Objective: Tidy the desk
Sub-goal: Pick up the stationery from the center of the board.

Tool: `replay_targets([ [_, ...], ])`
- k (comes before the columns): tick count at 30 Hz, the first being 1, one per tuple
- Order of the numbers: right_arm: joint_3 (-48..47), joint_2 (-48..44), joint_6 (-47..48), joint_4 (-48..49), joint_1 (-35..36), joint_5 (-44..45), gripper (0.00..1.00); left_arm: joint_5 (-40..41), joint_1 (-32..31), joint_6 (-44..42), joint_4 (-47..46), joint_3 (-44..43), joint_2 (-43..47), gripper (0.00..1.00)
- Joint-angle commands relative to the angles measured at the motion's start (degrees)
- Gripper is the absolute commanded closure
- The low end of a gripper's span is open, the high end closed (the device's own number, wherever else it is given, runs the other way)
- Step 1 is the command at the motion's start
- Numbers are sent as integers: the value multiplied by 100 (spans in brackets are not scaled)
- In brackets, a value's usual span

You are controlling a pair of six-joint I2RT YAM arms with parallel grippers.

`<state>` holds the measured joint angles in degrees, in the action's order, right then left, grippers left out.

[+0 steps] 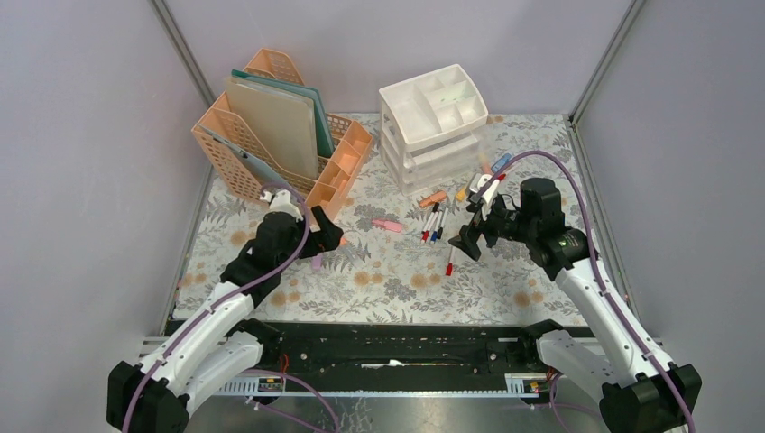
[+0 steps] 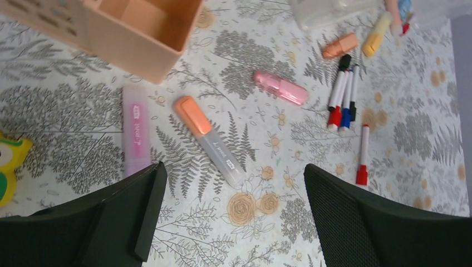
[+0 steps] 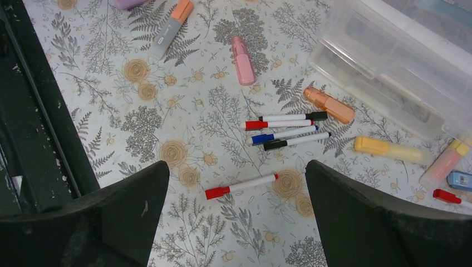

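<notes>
Across the middle of the top view lies the desk (image 1: 388,284), fern-and-flower cloth, w/ a black rail (image 1: 388,347) along its lower edge. Upper left of frame: peach file rack (image 1: 236,162), tall slots holding a cream folder (image 1: 275,126) and a teal folder (image 1: 322,122), both upright; low front pockets (image 1: 341,167) face ctr, contents can't be told from above. Upper ctr: white drawer unit (image 1: 424,153), 3 drawers, w/ a divided tray (image 1: 433,101) on top; faint green tint in one tray section, too small to ID. R-wrist view shows its see-through drawer fronts (image 3: 389,67) at upper right, contents blurred. Loose on the cloth, in no container: four markers (image 3: 286,129) side by side, a lone red-capped marker (image 3: 240,185) below them, pink highlighter (image 3: 242,53), orange highlighter (image 3: 328,104), yellow highlighter (image 3: 389,149), orange-capped grey highlighter (image 3: 170,29) at top. L-wrist view adds a lilac-pink highlighter (image 2: 135,129) just beside the rack's corner pocket. L gripper (image 2: 234,217): fingers spread wide, nothing btwn them, over the cloth near the rack. R gripper (image 3: 236,222): likewise spread wide, holding nothing, above the lone marker.
</notes>
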<state>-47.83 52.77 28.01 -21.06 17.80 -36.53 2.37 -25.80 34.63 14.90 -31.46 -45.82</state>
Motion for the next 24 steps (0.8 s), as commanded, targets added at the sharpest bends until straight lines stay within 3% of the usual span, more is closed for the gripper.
replay_targets([
  [1,33,-8,-46,189,-33,76,0,748,40,710,-233,172,-14,1],
  [10,81,-42,-21,216,-38,30,1,1753,42,998,623,-264,-1396,4],
  [13,75,-28,-34,216,-33,-26,1,1590,32,835,726,-501,-1952,23],
  [17,89,-24,-31,217,-42,-29,1,1512,24,650,679,-614,-2448,38],
  [24,105,2,-34,228,-72,-86,1,1698,14,382,607,-776,-3114,49],
])
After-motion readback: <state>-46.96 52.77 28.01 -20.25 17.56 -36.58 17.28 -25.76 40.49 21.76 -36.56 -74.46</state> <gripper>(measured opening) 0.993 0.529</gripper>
